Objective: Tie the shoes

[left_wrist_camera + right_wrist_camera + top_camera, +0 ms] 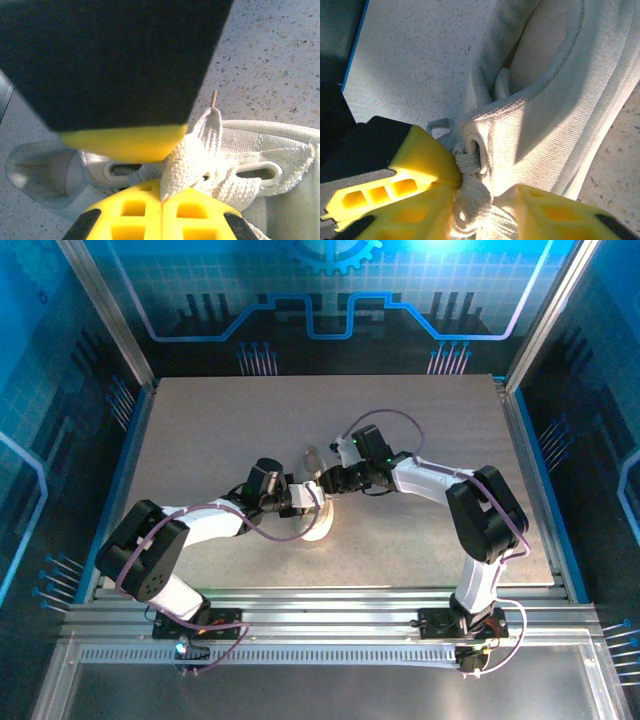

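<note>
The white canvas shoe [322, 528] lies mid-table under both grippers. My left gripper [308, 496] comes in from the left. In the left wrist view its yellow fingers are shut [162, 192] on a flat pale lace [186, 160] just above the eyelets of the shoe [280, 150]. My right gripper [331, 483] reaches in from the right, and its black and yellow finger [125, 75] looms over the laces. In the right wrist view the right gripper [482, 212] stands partly open around the lace knot [472, 200] beside an eyelet of the shoe [545, 125].
The grey speckled table [200, 430] has metal rails at its sides and near edge. Blue panels stand at the back and both sides. The two arms cross close together over the shoe, fingers nearly touching.
</note>
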Robot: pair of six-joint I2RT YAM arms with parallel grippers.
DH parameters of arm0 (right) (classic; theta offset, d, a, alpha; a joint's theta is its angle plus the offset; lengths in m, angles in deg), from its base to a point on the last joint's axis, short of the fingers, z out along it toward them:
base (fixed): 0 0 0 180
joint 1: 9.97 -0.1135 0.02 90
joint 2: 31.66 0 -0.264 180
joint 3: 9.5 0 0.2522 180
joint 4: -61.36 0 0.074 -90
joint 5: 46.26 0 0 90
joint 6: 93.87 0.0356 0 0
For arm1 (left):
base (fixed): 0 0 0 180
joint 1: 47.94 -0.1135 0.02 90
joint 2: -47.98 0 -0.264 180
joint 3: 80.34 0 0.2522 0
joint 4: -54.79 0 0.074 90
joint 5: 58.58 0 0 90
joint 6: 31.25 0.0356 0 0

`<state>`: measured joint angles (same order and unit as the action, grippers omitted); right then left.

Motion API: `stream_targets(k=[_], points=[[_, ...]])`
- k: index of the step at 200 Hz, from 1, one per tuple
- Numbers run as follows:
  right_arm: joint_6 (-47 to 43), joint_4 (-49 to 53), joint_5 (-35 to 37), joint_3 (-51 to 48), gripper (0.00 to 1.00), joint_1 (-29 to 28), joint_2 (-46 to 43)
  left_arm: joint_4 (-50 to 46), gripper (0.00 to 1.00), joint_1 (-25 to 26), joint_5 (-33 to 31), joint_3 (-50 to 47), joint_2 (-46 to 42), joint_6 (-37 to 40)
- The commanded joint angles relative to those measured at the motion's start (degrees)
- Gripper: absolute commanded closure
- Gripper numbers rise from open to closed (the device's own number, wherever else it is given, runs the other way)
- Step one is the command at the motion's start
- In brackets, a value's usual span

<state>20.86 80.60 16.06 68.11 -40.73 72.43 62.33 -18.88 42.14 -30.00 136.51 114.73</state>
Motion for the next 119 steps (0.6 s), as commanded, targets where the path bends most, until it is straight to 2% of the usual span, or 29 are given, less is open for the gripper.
stream_targets(k=[1, 9, 15, 38, 62, 88, 119], points=[[0.87, -0.18, -0.2, -0.73, 0.86, -0.67, -1.25, -1.94, 1.0, 0.46, 0.49, 1.44, -0.79, -1.22], [0.65, -0.31, 0.02, -0.75, 0.95, -0.63, -1.54, -2.19, 1.0, 0.47, 0.53, 1.48, -1.18, -1.47], [0.4, -0.37, 0.32, -0.76, 1.0, -0.66, -1.82, -2.5, 0.95, 0.46, 0.65, 1.64, -1.72, -1.69], [-1.46, 0.56, 1.64, -0.21, 1.0, -0.62, -2.71, -6.69, 0.77, -0.31, 2.59, 2.78, -4.91, -1.83], [-3.76, 3.7, 1.58, 2.4, 1.0, -0.64, -1.67, -16.65, 0.66, -4.08, 8.8, 5.74, -9.51, -2.91], [-4.79, 4.53, 1.5, 3.64, 1.0, -0.64, -0.79, -23.9, 0.59, -8.93, 13.17, 6.94, -13.56, -3.25], [-5.71, 5.71, 1.49, 5.19, 1.0, -0.64, 0.1, -29.81, 0.54, -12.01, 13.58, 6.87, -12.65, -1.54]])
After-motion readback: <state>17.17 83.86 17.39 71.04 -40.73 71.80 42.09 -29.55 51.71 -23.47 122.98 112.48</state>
